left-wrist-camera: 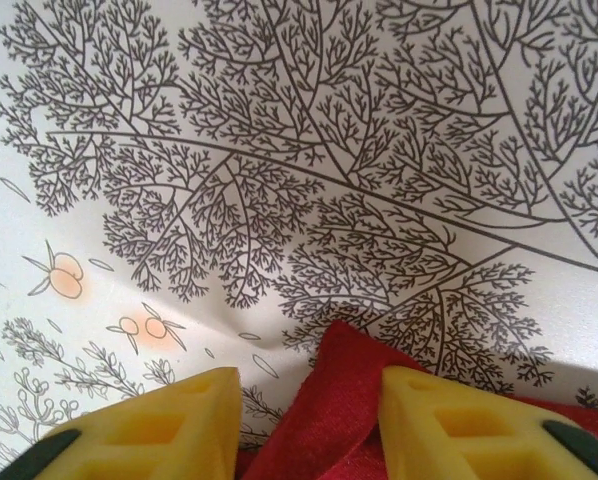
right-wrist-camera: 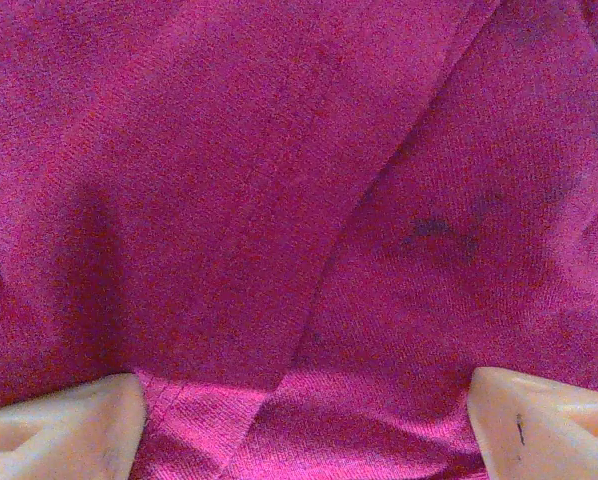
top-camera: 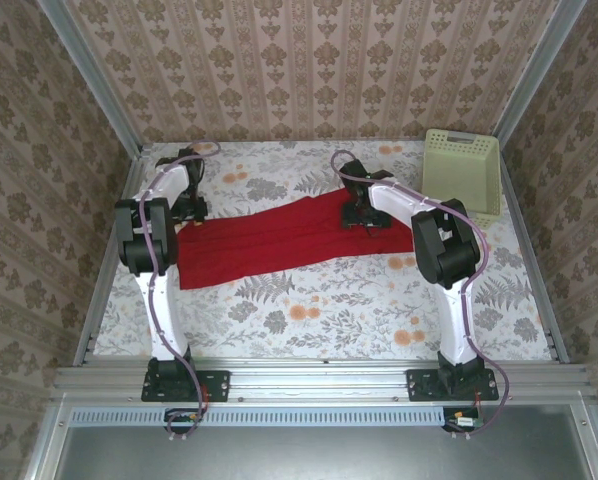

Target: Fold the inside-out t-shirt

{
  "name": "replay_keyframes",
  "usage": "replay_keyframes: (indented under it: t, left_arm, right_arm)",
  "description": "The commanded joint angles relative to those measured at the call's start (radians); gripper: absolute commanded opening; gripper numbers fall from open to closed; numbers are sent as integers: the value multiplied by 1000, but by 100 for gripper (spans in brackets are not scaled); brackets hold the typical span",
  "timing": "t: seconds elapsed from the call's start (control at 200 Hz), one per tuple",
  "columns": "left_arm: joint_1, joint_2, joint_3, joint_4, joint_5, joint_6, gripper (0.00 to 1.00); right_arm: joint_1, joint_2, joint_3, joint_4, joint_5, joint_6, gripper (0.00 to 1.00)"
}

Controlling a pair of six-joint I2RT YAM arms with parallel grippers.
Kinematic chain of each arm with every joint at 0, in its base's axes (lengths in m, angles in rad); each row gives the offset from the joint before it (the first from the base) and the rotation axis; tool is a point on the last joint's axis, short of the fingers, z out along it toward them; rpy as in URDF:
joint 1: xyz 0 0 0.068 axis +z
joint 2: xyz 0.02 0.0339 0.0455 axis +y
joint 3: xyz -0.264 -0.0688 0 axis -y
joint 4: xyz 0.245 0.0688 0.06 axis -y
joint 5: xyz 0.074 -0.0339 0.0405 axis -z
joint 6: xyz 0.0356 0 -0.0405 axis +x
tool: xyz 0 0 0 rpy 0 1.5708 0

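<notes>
Top external: the inside-out t-shirt lies mid-table as a long band, likely part-folded — left gripper straddles its left corner, jaws apart; right gripper gapes over the right end — crosswise folds remain.

No txt, label, brand or no. legible anywhere. The plain bright red soft cloth t-shirt has a few faint dark marks in the right wrist view, too blurred to read. The white leaf-and-flower print tablecloth is pattern only. No lettering made out on the pale green slotted plastic basket at the table's far right corner.
</notes>
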Motion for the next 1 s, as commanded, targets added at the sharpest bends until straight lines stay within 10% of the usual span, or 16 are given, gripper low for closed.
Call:
replay_keyframes:
  t: [0.0, 0.34, 0.655, 0.89, 0.995]
  left_arm:
    - [23, 21, 23, -13, -19, -1, 33]
    - [148, -100, -87, 108, 211, -126, 0]
    - [334, -323, -302, 309, 519, -312, 0]
    - [334, -289, -289, 286, 553, -304, 47]
    - [319, -339, -311, 281, 491, -288, 50]
  right_arm:
    - [-22, 23, -36, -39, 39, 13, 83]
    - [-26, 29, -47, -72, 152, 2, 70]
    - [-44, 22, -54, -82, 184, 13, 54]
    - [-45, 8, -50, -48, 132, -14, 57]
    - [-46, -28, -38, -42, 84, -39, 64]
